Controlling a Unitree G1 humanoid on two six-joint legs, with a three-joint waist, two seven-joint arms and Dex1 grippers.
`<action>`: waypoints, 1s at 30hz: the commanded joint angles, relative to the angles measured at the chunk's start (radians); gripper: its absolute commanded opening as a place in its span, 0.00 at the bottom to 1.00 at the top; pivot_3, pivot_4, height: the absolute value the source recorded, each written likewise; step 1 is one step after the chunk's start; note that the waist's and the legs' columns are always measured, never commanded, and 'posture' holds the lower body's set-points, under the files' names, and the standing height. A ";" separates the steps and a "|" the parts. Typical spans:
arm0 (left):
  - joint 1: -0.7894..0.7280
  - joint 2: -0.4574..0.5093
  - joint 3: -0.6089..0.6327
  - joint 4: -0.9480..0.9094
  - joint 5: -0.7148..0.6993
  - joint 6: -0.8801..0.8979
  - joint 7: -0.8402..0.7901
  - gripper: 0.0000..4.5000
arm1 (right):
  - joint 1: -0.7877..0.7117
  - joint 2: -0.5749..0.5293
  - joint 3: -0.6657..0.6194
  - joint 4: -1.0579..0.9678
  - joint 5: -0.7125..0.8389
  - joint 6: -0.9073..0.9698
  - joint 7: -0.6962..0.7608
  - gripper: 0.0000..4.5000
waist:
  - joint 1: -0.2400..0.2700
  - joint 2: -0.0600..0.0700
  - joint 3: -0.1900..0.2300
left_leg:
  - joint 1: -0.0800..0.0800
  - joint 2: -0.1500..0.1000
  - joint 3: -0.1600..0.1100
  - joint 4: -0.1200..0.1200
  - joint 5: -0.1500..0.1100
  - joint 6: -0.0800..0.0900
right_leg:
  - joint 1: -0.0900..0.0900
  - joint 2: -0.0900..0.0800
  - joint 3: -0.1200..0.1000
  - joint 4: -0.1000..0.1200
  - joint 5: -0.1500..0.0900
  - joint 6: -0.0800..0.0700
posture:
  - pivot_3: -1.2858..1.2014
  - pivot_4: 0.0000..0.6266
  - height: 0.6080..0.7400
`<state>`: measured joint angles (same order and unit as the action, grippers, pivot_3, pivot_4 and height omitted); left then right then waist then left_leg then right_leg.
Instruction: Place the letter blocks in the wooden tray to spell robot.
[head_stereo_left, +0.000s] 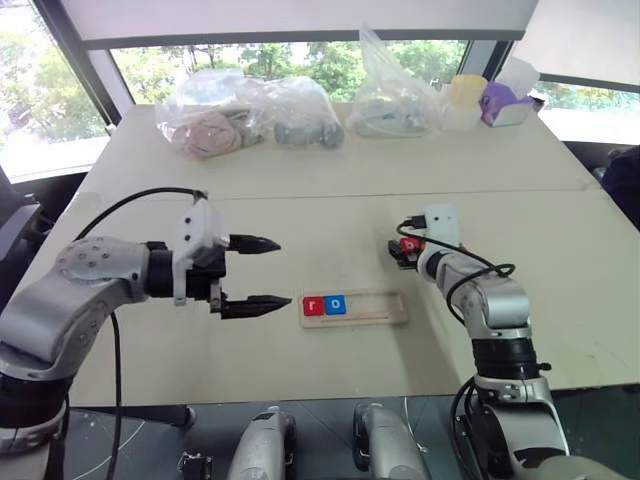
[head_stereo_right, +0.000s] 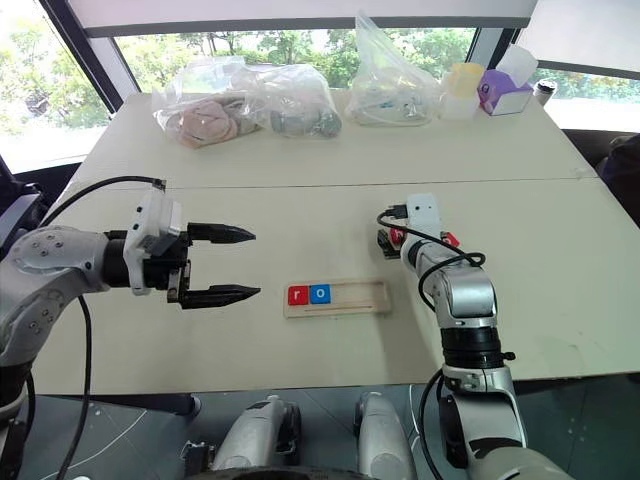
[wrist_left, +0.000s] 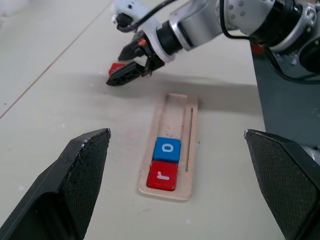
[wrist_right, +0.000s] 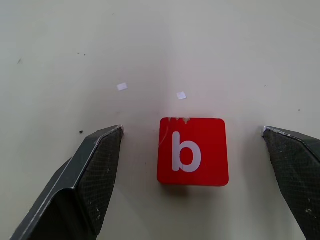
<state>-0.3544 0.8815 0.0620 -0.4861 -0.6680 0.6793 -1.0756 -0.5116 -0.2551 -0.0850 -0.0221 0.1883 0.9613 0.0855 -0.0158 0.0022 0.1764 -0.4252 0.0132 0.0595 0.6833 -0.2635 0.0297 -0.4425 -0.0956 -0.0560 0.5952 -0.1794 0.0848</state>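
Black-fingered left gripper (head_stereo_left: 250, 273): left of the scene, above the table (head_stereo_left: 300, 200), pointing right toward the tray; fingers spread wide apart, nothing between them, touching nothing.
Wooden tray (head_stereo_left: 380, 308): pale strip lying flat near the table's near edge, between the two arms, just right of the left gripper's tips.
Red "r" block (head_stereo_left: 313, 306): seated in the tray's leftmost place.
Blue "o" block (head_stereo_left: 335, 304): seated in the tray, touching the right side of the "r" block; remaining places to its right are bare wood.
Right gripper (wrist_right: 192, 145): right of the tray and a little farther back, angled down at the table; fingers (wrist_right: 95, 170) set wide apart, one on each side of the "b" block, clear gaps on both sides, not clamped on it.
Red "b" block (wrist_right: 193, 151): flat on the table, face up, between the right gripper's open fingers, apart from the tray.
Clear plastic bags (head_stereo_left: 250, 112): far side of the table, with soft contents.
Purple box (head_stereo_left: 505, 103): far right corner, beside a yellow-lidded container (head_stereo_left: 465, 100).
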 joint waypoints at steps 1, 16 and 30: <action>-0.009 0.007 0.013 -0.001 0.001 -0.026 -0.008 1.00 | 0.024 0.019 0.020 -0.043 0.004 0.035 0.009 0.94 | 0.000 0.000 0.000 | 0.000 0.000 0.000 0.000 0.000 0.000 | 0.000 0.000 0.000 0.000 0.000 0.000 | 0.52 0.24 1.00; -0.058 -0.064 0.011 0.040 -0.045 -0.001 0.017 1.00 | 0.072 -0.067 -0.075 -0.348 0.062 0.264 0.063 0.26 | 0.006 0.001 0.001 | -0.001 0.000 0.000 -0.001 0.000 0.000 | -0.001 0.000 0.000 0.000 0.000 0.001 | 0.52 0.24 1.00; -0.106 -0.098 -0.052 0.117 -0.010 -0.043 -0.042 1.00 | 0.342 0.022 -0.248 -0.843 0.089 0.653 0.050 0.26 | 0.002 0.001 0.001 | -0.001 0.001 0.000 -0.001 0.000 -0.001 | -0.002 -0.001 0.000 -0.001 -0.001 0.001 | 0.52 0.24 1.00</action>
<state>-0.4432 0.7823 0.0075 -0.3630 -0.6841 0.6579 -1.1096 -0.1698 -0.2423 -0.3234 -0.8249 0.2836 1.6070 0.1419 -0.0137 0.0031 0.1774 -0.4263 0.0139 0.0596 0.6827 -0.2638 0.0291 -0.4445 -0.0965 -0.0565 0.5945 -0.1801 0.0858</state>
